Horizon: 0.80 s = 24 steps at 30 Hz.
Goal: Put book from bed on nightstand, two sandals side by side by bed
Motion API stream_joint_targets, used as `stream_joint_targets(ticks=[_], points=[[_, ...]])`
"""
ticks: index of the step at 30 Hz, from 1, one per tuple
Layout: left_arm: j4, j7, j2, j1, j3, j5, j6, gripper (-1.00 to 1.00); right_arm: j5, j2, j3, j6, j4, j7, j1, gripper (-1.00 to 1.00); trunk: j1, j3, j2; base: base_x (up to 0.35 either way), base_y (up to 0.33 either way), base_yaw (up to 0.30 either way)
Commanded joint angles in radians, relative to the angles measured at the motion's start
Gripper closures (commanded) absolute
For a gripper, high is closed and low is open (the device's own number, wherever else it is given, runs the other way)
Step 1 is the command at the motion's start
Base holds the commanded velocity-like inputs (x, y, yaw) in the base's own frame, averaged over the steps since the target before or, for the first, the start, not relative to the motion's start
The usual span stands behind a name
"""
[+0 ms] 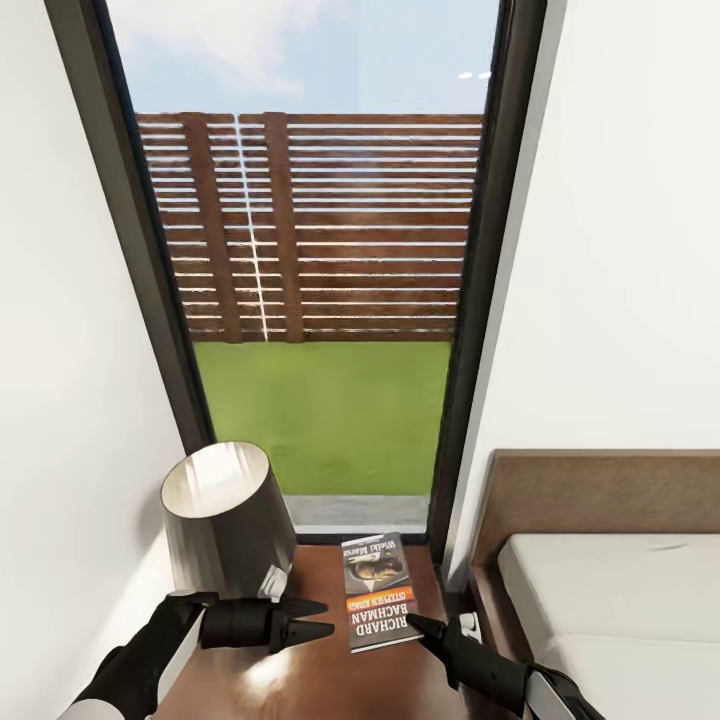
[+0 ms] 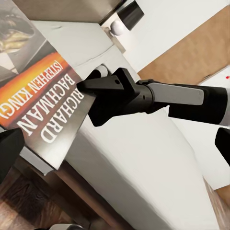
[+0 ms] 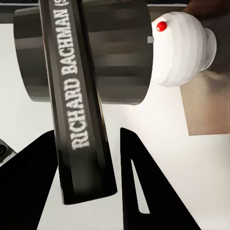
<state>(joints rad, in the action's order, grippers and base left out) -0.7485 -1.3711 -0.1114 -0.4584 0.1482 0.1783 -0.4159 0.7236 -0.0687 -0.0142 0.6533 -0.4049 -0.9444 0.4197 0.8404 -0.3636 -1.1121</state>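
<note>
Here we see one book [image 1: 379,590] over the dark brown nightstand [image 1: 320,680], right by the tall window [image 1: 320,300]. The right end effector [image 1: 418,626] is at the book's near right corner. In the right wrist view, its two black fingers [image 3: 139,191] sit on each side of the book's edge. They are spread a little wider than the book, so we think it is not squeezing. We think the book is being set down here, because this surface is where it should go.

The left end effector [image 1: 322,620] is just beside the book, with its fingers parted and nothing inside. It seems to wait, or to help keep the book in place.

We count one lamp [image 1: 225,520] on the nightstand, close to the book. There is one bed [image 1: 610,590] on the right with a bare mattress. We count two arms and one book.
</note>
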Motion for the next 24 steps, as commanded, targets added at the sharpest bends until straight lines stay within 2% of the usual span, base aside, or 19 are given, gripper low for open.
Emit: stream_joint_targets(ticks=[1, 24], points=[[0.0, 0.0, -0.001, -0.001, 0.005, 0.009, -0.011, -1.0, 0.007, 0.0, -0.001, 0.006, 0.0, 0.0, 0.001, 1.0, 0.004, -0.004, -0.008, 0.0, 0.0, 0.0], [0.0, -0.002, 0.001, -0.001, 0.004, 0.009, -0.011, -1.0, 0.003, 0.0, -0.003, 0.005, 0.0, 0.0, 0.001, 1.0, 0.092, -0.076, -0.169, 0.0, 0.0, 0.0]])
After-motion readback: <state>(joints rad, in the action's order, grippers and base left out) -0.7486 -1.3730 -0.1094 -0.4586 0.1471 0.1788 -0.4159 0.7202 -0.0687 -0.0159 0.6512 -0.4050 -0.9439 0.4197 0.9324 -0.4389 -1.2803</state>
